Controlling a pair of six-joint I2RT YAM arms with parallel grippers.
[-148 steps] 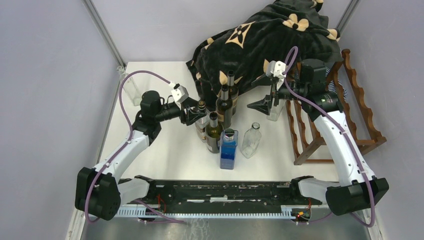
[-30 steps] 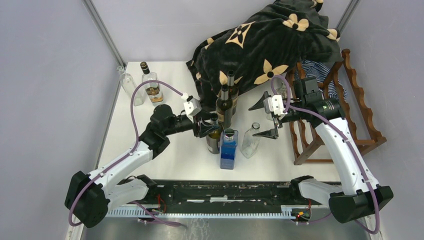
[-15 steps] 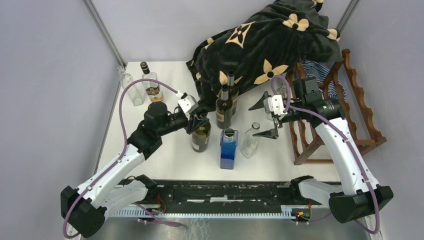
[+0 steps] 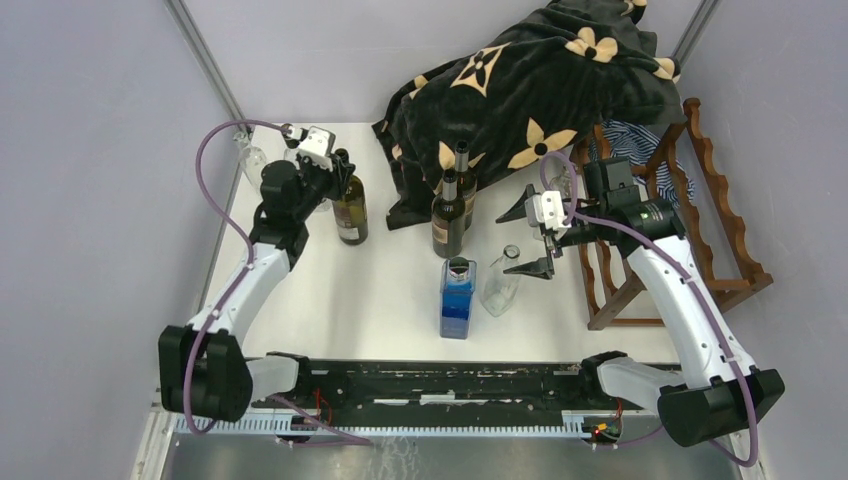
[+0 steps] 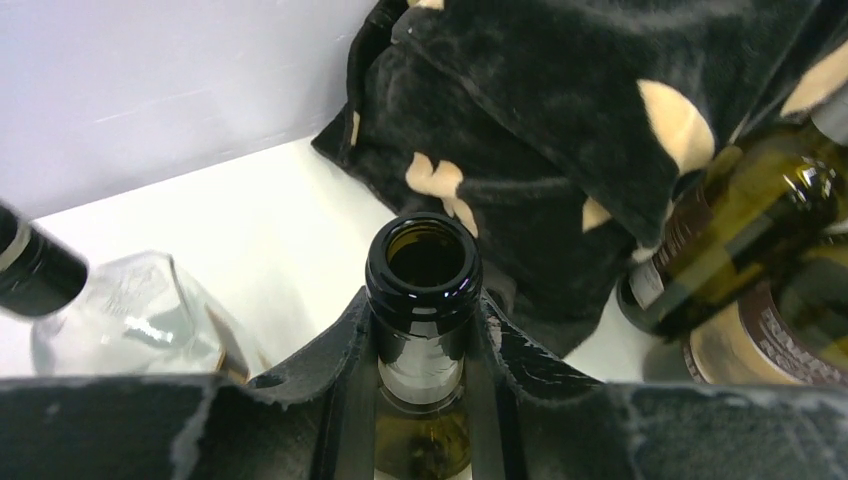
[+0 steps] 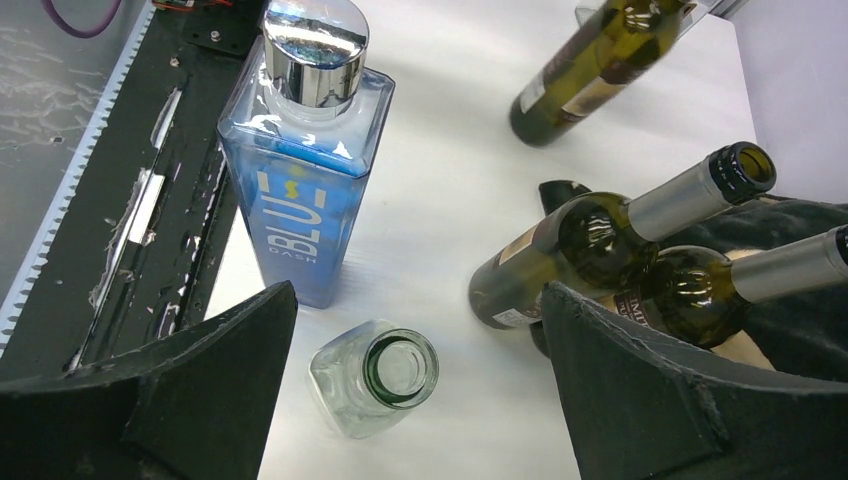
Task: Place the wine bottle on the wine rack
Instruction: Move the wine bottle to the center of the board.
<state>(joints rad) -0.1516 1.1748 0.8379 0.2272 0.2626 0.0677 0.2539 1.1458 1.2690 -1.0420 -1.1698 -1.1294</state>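
Note:
My left gripper (image 4: pixel 337 178) is shut on the neck of a dark green wine bottle (image 4: pixel 351 212), which is upright at the far left of the table. In the left wrist view the open bottle mouth (image 5: pixel 423 262) sits between my black fingers (image 5: pixel 335 345). My right gripper (image 4: pixel 528 238) is open and empty above a clear glass bottle (image 4: pixel 502 281); the right wrist view shows that bottle (image 6: pixel 385 385) between the spread fingers (image 6: pixel 170 395). The reddish-brown wine rack (image 4: pixel 712 200) stands at the right edge, behind the right arm.
Two more wine bottles (image 4: pixel 448 215) stand mid-table against a black patterned blanket (image 4: pixel 520 85). A blue square bottle (image 4: pixel 457 296) stands in front. A clear bottle (image 4: pixel 250 160) is at the far left corner, also seen in the left wrist view (image 5: pixel 130 315).
My left arm has carried the wine bottle from the middle cluster back and left to the far left of the table. The right arm has not moved in the last second.

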